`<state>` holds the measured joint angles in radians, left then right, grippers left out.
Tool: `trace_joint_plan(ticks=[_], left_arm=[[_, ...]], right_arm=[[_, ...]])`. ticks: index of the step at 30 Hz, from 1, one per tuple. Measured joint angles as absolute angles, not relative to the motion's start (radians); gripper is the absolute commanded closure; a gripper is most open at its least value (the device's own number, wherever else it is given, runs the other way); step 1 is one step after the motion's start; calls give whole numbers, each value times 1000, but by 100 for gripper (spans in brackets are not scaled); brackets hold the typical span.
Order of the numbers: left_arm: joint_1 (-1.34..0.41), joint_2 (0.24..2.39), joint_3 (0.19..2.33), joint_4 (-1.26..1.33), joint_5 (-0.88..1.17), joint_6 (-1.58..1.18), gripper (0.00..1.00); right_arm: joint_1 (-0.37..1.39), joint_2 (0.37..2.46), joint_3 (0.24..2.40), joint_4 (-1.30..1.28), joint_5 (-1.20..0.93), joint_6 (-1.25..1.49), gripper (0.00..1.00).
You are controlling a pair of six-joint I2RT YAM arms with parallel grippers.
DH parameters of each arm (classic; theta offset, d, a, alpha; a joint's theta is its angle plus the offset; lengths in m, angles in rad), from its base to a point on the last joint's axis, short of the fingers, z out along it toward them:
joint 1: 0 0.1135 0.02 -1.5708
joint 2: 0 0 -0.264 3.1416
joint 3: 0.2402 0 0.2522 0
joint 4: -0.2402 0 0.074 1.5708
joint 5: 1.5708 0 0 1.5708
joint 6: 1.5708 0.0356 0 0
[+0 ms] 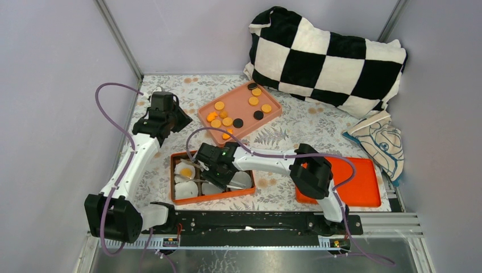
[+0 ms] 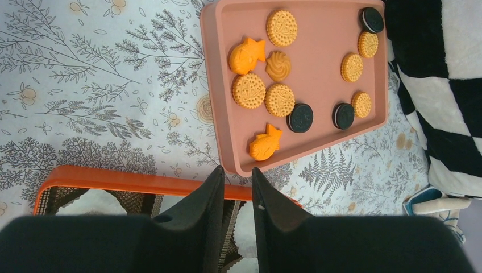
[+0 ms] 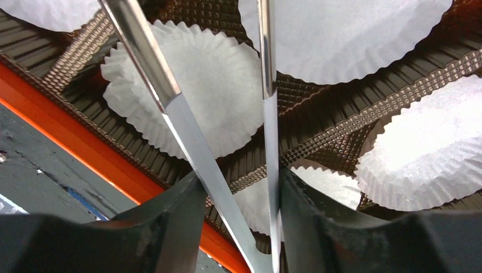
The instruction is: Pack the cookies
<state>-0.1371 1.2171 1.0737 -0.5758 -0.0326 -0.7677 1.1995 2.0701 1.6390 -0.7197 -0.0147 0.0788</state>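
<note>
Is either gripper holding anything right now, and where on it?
Right gripper clamps metal tongs near their joined end; left gripper holds nothing.

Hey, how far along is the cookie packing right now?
Barely started. Done: one orange cookie sits in a paper liner in the orange box. In hand: the right gripper holds metal tongs over the liners; the left gripper hovers empty near the pink tray. Left: twelve cookies on that tray, several liners unfilled.
</note>
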Motion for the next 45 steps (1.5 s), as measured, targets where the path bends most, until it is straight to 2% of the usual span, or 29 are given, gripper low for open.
trace_joint_plan(ticks=[8, 20, 33, 45], left_arm=[[-137, 1223, 1074, -575, -23, -767, 71], [-137, 1228, 1074, -575, -22, -766, 71], [-137, 1228, 1090, -575, -22, -741, 71], [-137, 1228, 1090, -575, -21, -730, 71]], right_arm=[[1200, 2080, 1652, -728, -12, 68, 61], [1200, 2018, 1729, -787, 47, 76, 60], [1192, 1909, 1741, -805, 269, 86, 63], [1024, 1873, 1741, -794, 376, 107, 63]])
